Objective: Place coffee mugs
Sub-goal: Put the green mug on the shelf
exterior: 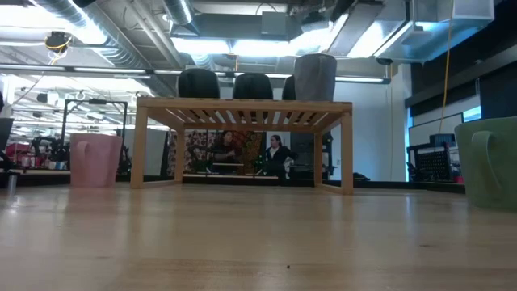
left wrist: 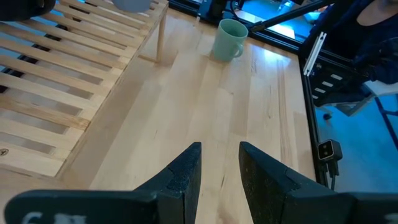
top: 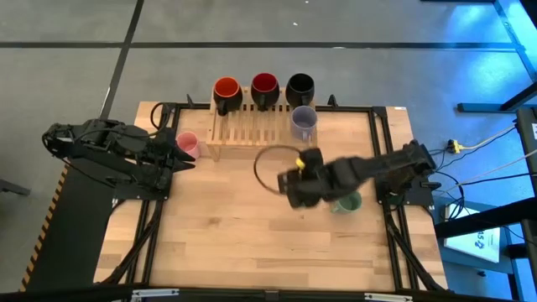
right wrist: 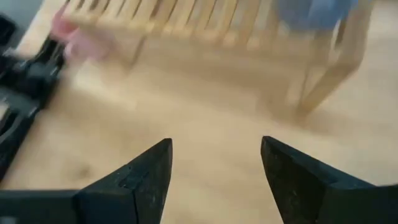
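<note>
A slatted wooden rack (top: 256,130) stands at the far edge of the worktop (top: 252,226) and serves as the landmark here; on its far side sit the orange mug (top: 226,91), the dark red mug (top: 264,86) and the black mug (top: 299,87) in a row, and the lavender mug (top: 303,122) rests on the rack's right end, nearer than the black one; the pink mug (top: 187,144) stands on the worktop just beside the rack's left end, and the green mug (top: 346,202) stands on the worktop well in front of the rack's right end (partly hidden by the right arm in the high view); the right hand (right wrist: 214,168) hovers in front of the rack, its fingers spread wide with nothing between them; the left hand (left wrist: 219,171) waits near the rack's left end, close to the pink mug, its fingers slightly apart and holding nothing.
</note>
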Robot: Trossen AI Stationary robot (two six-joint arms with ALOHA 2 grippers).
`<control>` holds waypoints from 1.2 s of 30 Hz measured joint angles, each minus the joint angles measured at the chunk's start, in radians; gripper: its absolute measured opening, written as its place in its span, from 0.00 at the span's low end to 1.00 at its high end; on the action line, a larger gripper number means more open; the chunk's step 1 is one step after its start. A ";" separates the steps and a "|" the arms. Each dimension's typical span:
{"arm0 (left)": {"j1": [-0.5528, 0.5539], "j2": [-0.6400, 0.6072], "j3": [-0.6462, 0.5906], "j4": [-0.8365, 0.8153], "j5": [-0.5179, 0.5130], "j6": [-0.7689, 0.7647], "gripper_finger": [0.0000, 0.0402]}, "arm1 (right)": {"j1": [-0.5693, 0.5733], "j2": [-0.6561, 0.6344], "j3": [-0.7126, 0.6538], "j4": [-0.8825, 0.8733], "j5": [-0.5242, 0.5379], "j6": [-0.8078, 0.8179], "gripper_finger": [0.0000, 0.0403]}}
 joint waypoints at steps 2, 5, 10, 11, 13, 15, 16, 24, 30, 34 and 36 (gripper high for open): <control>0.000 0.000 0.000 0.000 0.000 0.000 0.25 | 0.058 0.004 -0.004 -0.001 -0.019 0.066 0.58; 0.000 0.000 0.000 0.000 0.000 0.000 0.25 | 0.132 0.013 -0.031 -0.022 -0.084 0.194 0.58; 0.000 0.000 0.000 -0.001 0.000 0.000 0.25 | 0.235 0.019 -0.120 0.000 -0.173 0.443 0.58; 0.000 0.000 0.000 0.000 0.000 0.000 0.25 | 0.251 0.024 -0.143 0.016 -0.189 0.500 0.58; 0.000 0.000 0.000 -0.001 0.000 0.000 0.25 | 0.279 0.033 -0.189 0.035 -0.227 0.597 0.58; 0.000 0.000 0.000 -0.001 0.000 0.000 0.25 | 0.297 0.042 -0.231 0.057 -0.285 0.647 0.58; 0.000 0.000 0.000 -0.001 0.000 0.000 0.25 | 0.298 0.048 -0.250 0.061 -0.316 0.667 0.58; 0.000 0.000 0.000 -0.001 0.000 0.001 0.25 | 0.294 0.064 -0.401 0.070 -0.404 0.734 0.58; 0.000 0.000 0.000 -0.001 0.000 0.002 0.25 | 0.286 0.066 -0.488 0.070 -0.397 0.727 0.58; 0.000 0.000 0.000 -0.001 0.000 0.002 0.25 | 0.279 0.066 -0.492 0.118 -0.276 0.710 0.58; 0.000 0.000 0.000 -0.001 0.000 0.002 0.25 | 0.267 0.066 -0.492 0.116 -0.209 0.689 0.58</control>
